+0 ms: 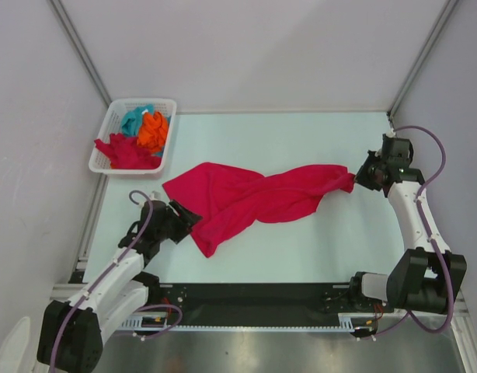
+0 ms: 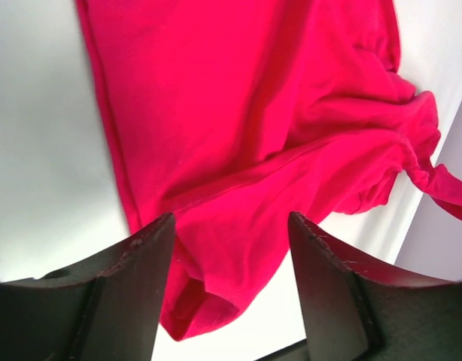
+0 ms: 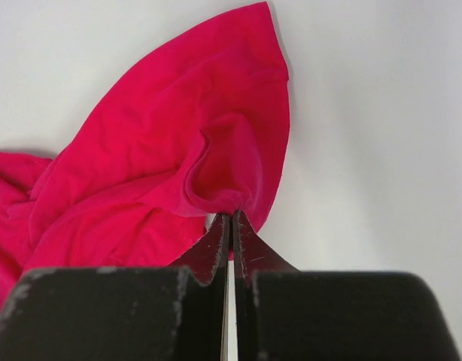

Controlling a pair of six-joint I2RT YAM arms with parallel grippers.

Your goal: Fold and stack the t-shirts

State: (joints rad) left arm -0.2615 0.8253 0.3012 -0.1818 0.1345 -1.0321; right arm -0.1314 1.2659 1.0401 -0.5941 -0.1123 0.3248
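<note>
Grippers: we see right gripper (image 3: 231, 216) clamped on crimson t-shirt (image 1: 254, 198) corner, left gripper (image 2: 231, 222) parted astride its hem.

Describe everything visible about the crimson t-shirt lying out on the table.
The crimson t-shirt is plain soft cloth, unfolded, crumpled and twisted into a long band across the table. A stitched hem runs along one edge. The right gripper is shut on a bunched corner at its right end. The left gripper stands open over its near-left end, cloth between the fingers, not pinched.
</note>
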